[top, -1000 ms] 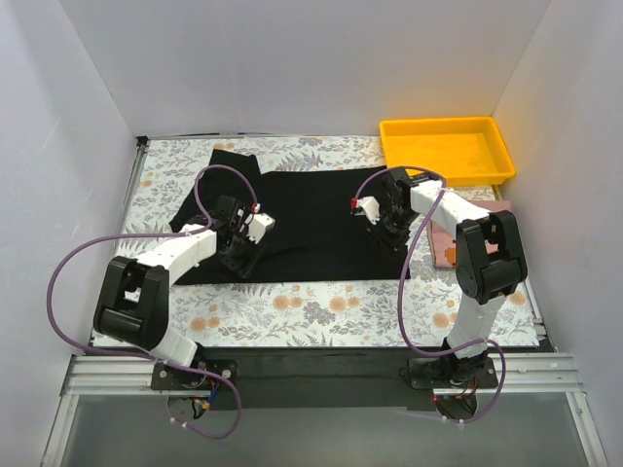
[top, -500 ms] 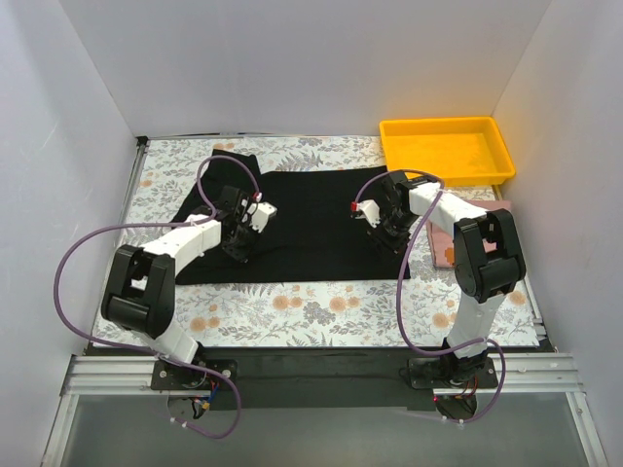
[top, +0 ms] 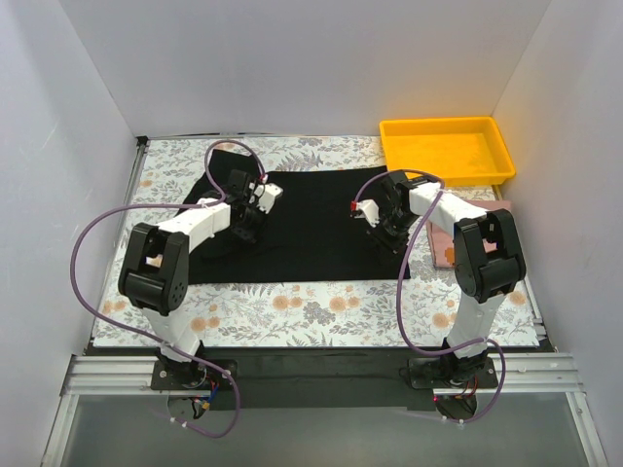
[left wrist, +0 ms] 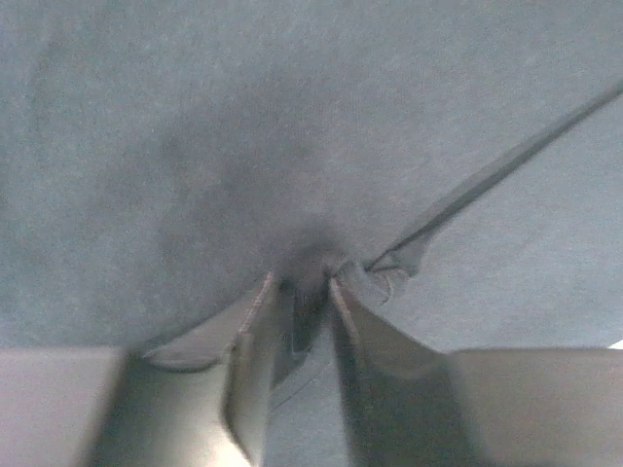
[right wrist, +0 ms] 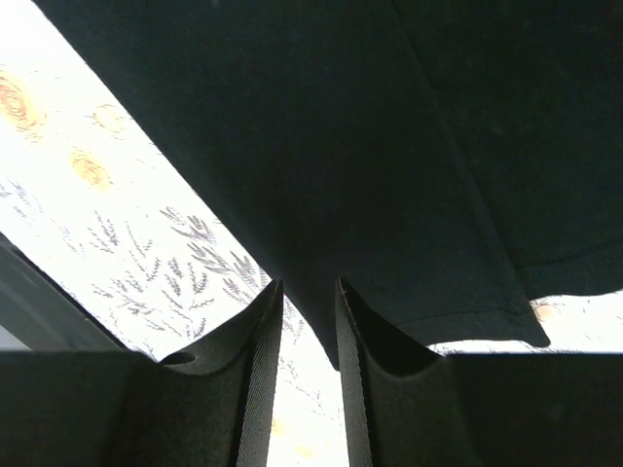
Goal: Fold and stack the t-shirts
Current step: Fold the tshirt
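A black t-shirt (top: 313,222) lies spread on the floral table, a sleeve sticking out at the far left. My left gripper (top: 245,220) is over the shirt's left part. In the left wrist view the gripper (left wrist: 304,284) is shut on a pinched fold of the t-shirt (left wrist: 292,117). My right gripper (top: 384,233) is at the shirt's right near part. In the right wrist view the gripper (right wrist: 310,284) has its jaws nearly closed, with a hemmed corner of the t-shirt (right wrist: 341,126) beneath the tips, flat on the cloth.
A yellow tray (top: 443,124) stands at the far right. A folded pinkish t-shirt lies right of the shirt, partly under the right arm. The floral tablecloth (top: 321,306) shows in front of the shirt. White walls enclose the table.
My left gripper has moved away from me, drawing the shirt's near-left part with it. My right gripper has barely moved.
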`<state>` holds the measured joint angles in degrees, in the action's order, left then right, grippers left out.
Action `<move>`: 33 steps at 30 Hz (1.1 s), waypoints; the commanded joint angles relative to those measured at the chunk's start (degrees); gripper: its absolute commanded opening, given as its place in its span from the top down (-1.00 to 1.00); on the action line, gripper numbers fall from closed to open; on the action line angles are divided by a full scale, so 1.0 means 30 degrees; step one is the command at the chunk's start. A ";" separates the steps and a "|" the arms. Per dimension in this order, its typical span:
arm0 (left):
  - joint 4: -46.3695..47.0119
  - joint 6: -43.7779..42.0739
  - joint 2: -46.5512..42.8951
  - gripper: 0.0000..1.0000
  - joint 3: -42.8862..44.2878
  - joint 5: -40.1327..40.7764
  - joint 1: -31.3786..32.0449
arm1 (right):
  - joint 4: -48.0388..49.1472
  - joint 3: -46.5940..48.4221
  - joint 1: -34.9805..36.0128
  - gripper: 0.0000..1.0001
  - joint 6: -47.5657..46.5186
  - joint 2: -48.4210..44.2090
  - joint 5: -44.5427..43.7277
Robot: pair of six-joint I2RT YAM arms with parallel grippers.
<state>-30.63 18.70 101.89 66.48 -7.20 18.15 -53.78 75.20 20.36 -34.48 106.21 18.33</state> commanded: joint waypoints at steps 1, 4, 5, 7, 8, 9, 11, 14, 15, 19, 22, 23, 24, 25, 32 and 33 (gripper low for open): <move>0.0312 0.0706 -0.1644 0.42 0.0897 -0.1139 -0.0917 | -0.0003 0.0594 0.0039 0.29 -0.0079 -0.1067 0.1418; -0.1555 0.1498 -0.2875 0.33 0.1452 -0.3853 -0.3167 | -0.0032 0.1559 0.0214 0.26 0.0096 -0.1449 0.2327; -0.2059 0.1734 -0.3197 0.32 0.1570 -0.4391 -0.3847 | -0.0004 0.1797 0.0302 0.25 0.0097 -0.1479 0.2677; -0.3548 0.1911 -0.4044 0.22 0.1484 -0.5967 -0.5774 | 0.0026 0.2266 0.0594 0.24 0.0155 -0.1392 0.2739; -0.4139 0.1738 -0.4224 0.19 0.1396 -0.6413 -0.6077 | -0.0003 0.2645 0.0712 0.24 0.0184 -0.1130 0.2797; -0.4696 0.1591 -0.4400 0.16 0.1221 -0.6650 -0.6979 | 0.0026 0.2736 0.0800 0.24 0.0272 -0.1011 0.2797; -0.5724 0.1385 -0.4781 0.10 0.0344 -0.6768 -0.8039 | 0.0085 0.2940 0.1122 0.24 0.0301 -0.0661 0.2856; -0.5757 0.1355 -0.4901 0.05 -0.0771 -0.7090 -0.9739 | 0.0172 0.3088 0.1533 0.24 0.0448 -0.0367 0.2739; -0.5785 0.1355 -0.4726 0.05 -0.0831 -0.7208 -1.0119 | 0.0230 0.3030 0.1592 0.24 0.0477 -0.0337 0.2739; -0.6019 0.1881 -0.3321 0.05 -0.0773 -0.7764 -1.1380 | 0.0319 0.2737 0.2031 0.24 0.0624 -0.0395 0.2593; -0.5815 0.2145 -0.2470 0.06 -0.0860 -0.7883 -1.1471 | 0.0378 0.2328 0.2265 0.24 0.0624 -0.0482 0.2387; -0.5728 0.2175 -0.2381 0.06 -0.0918 -0.7883 -1.1471 | 0.0407 0.2210 0.2295 0.24 0.0653 -0.0541 0.2271; -0.5611 0.2233 -0.2235 0.07 -0.1006 -0.7912 -1.1471 | 0.0436 0.2093 0.2353 0.24 0.0624 -0.0570 0.2241; -0.5464 0.2350 -0.2147 0.08 -0.1094 -0.7970 -1.1471 | 0.0523 0.1860 0.2354 0.24 0.0624 -0.0571 0.2125; -0.4322 0.2702 -0.1443 0.20 -0.1856 -0.7591 -1.1441 | 0.0670 0.1564 0.2354 0.23 0.0624 -0.0512 0.2036; -0.4146 0.2732 -0.1297 0.20 -0.1915 -0.7532 -1.1441 | 0.0641 0.1565 0.2354 0.23 0.0653 -0.0512 0.1978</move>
<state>-45.65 25.96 97.12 61.76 -29.39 -16.27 -52.27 79.72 27.24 -33.10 105.16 24.14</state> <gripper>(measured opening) 0.403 0.382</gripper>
